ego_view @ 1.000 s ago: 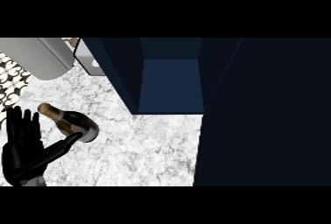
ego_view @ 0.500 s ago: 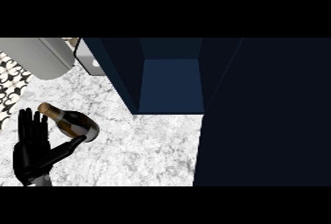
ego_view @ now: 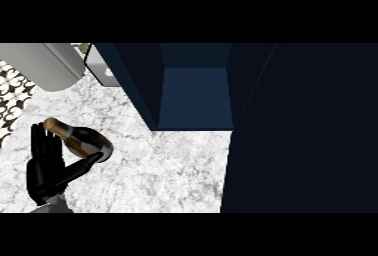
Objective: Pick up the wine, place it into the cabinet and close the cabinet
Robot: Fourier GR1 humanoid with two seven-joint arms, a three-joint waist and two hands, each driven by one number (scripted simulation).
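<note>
Head view, left hand (ego_view: 46,170) upright, fingers (ego_view: 44,145) straight, thumb against wine (ego_view: 85,141)

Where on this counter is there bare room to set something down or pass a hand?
Bare counter lies in front of the open cabinet, between the wine bottle and the dark cabinet door at right. Crowded at the left edge, where the left hand stands beside the bottle.

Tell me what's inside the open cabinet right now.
Only a bare blue panel and dark walls show inside the cabinet; its upper part is cut off. The wine is outside on the counter, beside the left hand.
</note>
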